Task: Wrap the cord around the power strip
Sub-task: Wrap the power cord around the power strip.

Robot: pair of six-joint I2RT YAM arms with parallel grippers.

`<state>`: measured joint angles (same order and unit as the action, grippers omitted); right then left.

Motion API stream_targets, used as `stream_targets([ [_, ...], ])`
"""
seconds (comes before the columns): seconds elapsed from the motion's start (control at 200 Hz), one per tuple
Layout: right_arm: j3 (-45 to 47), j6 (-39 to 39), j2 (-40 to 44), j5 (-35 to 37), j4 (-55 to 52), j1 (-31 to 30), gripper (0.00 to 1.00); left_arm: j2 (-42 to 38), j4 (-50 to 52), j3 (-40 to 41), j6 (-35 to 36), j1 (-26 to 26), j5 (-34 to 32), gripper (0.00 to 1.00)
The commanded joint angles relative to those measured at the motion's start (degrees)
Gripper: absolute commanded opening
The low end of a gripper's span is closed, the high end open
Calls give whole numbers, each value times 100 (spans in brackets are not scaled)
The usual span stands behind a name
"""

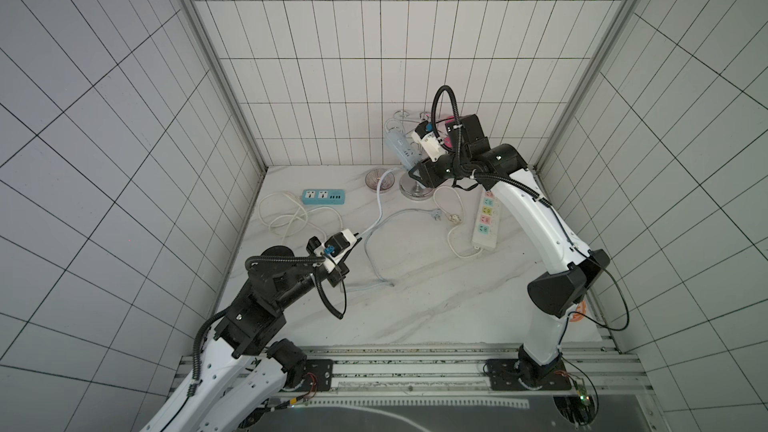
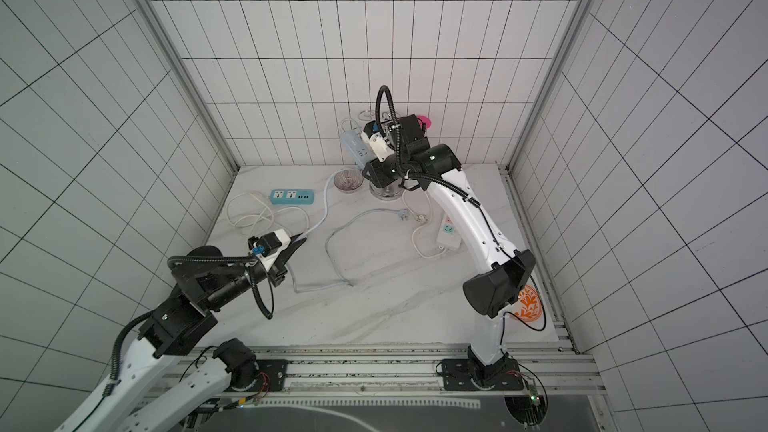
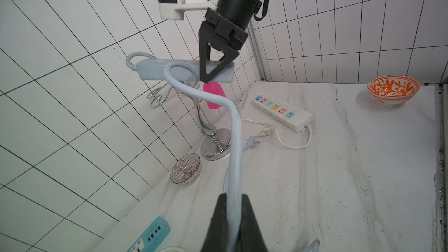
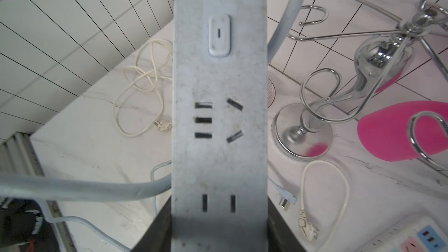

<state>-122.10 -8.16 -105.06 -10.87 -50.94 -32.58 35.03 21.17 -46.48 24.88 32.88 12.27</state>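
My right gripper (image 1: 411, 171) is shut on one end of the pale blue power strip (image 1: 400, 150), holding it in the air near the back wall. The strip's socket face fills the right wrist view (image 4: 218, 81), between the jaws. The pale blue cord (image 3: 236, 141) leaves the strip's far end, loops once over the strip and runs to my left gripper (image 3: 233, 197), which is shut on it high over the table. Past the left gripper (image 1: 357, 236), the cord (image 1: 378, 209) lies in a slack loop on the table and ends in its plug (image 1: 436, 214).
A teal strip (image 1: 323, 196) with a coiled white cord (image 1: 282, 214) lies at the back left. A long white strip with coloured sockets (image 1: 486, 218) lies on the right. A chrome stand (image 1: 415, 191) and a striped glass bowl (image 1: 380, 180) sit below the raised strip. An orange bowl (image 2: 528, 303) sits at the right edge.
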Motion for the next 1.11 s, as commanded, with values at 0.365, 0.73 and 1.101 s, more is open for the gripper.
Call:
stream_targets([
  [0.365,4725,-2392,3332,436,2181,-814,0,1379,-717,-1724,910,-943,703,0],
  [0.73,4740,-2321,4597,-2601,1638,-845,0,2281,-1082,-2460,724,-959,1853,0],
  [1.101,4518,-2268,4931,-3110,854,-1163,0,3582,-1709,-4022,-274,-1548,3197,0],
])
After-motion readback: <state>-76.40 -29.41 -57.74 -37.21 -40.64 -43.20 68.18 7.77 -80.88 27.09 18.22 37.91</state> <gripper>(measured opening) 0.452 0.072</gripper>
